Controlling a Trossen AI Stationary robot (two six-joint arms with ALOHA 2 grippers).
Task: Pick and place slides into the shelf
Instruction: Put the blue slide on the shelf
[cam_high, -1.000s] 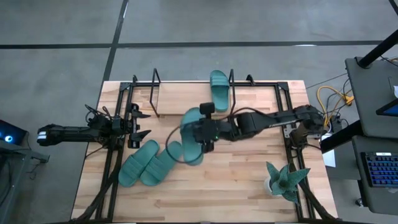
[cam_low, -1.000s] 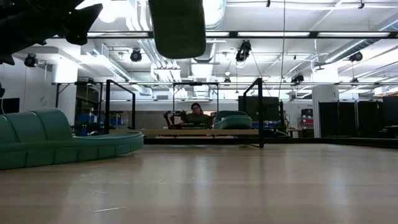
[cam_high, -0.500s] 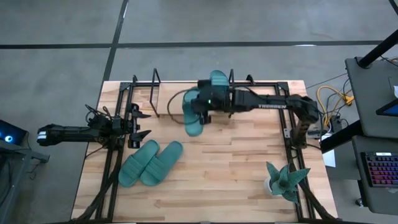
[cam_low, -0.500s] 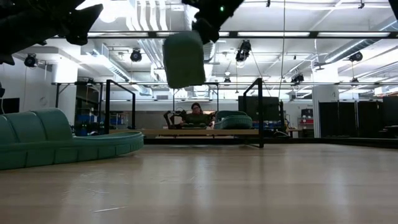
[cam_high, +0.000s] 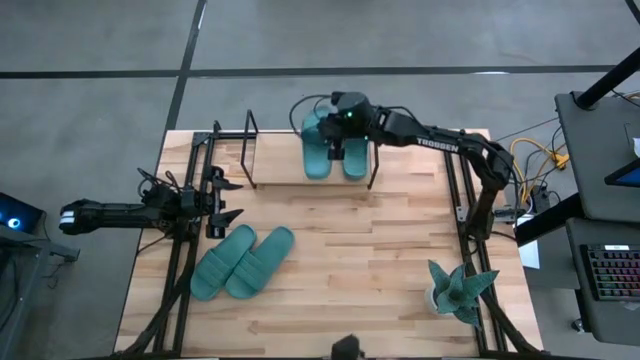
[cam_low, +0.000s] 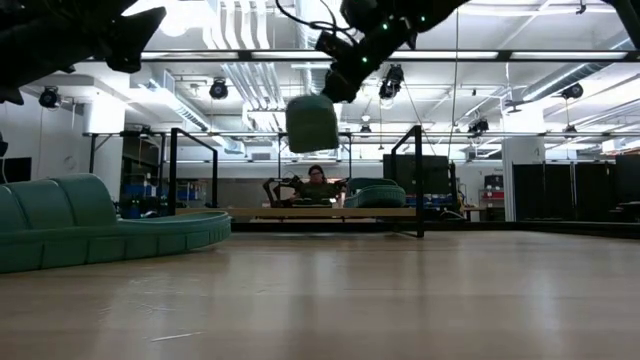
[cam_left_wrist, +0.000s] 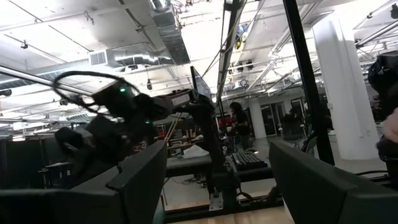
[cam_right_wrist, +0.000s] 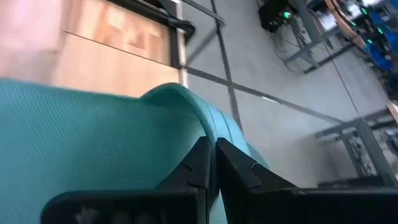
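right pincer (cam_high: 334, 152) is clamped shut on the strap edge of one teal slide (cam_high: 316, 150), holding it in the air over the shelf (cam_high: 280, 172) at the far edge of the worktop (cam_high: 360, 260). in the low view the held slide (cam_low: 311, 123) hangs below the pincer, clear of the shelf board. right wrist view: the fingers meet on the rim of the strap (cam_right_wrist: 186, 99), sandal filling the near field. a second slide (cam_high: 352, 148) lies on the shelf just beside the held one, on its right-arm side. the other two slides (cam_high: 240, 262) lie side by side, touching, on the worktop near the left arm. left pincer (cam_high: 222, 201) waits at the worktop's left edge, fingers spread wide, holding nothing.
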